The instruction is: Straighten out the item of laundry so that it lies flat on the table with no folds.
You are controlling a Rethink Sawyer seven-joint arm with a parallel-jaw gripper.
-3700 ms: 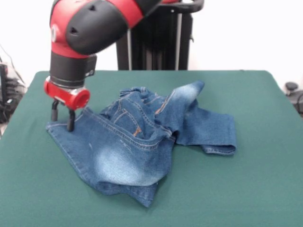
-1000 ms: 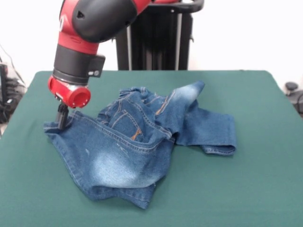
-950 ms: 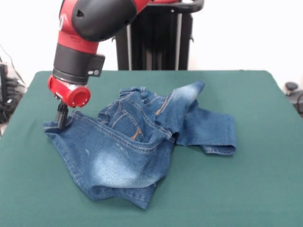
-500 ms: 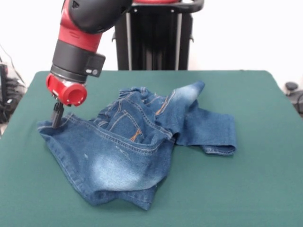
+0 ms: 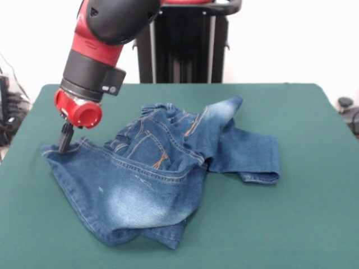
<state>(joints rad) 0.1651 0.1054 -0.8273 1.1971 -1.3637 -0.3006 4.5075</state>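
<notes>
Plainly, our gripper [image 5: 65, 147] was pinched shut on the jeans' [image 5: 162, 179] corner (a thin hold), which we feared could slip free on the table [image 5: 314, 224].

Soft, even light is falling from above, leaving the white wall behind glowing bright and nearly washed out, while the table [image 5: 314, 224] is showing a flat, glare-free green. Only faint, short shadows are lying under the jeans [image 5: 162, 174] along their folded edges and beneath the gripper [image 5: 65, 140]. The whole front view is looking slightly soft, with the denim stitching blurring a little and no marked bending at the edges.
</notes>
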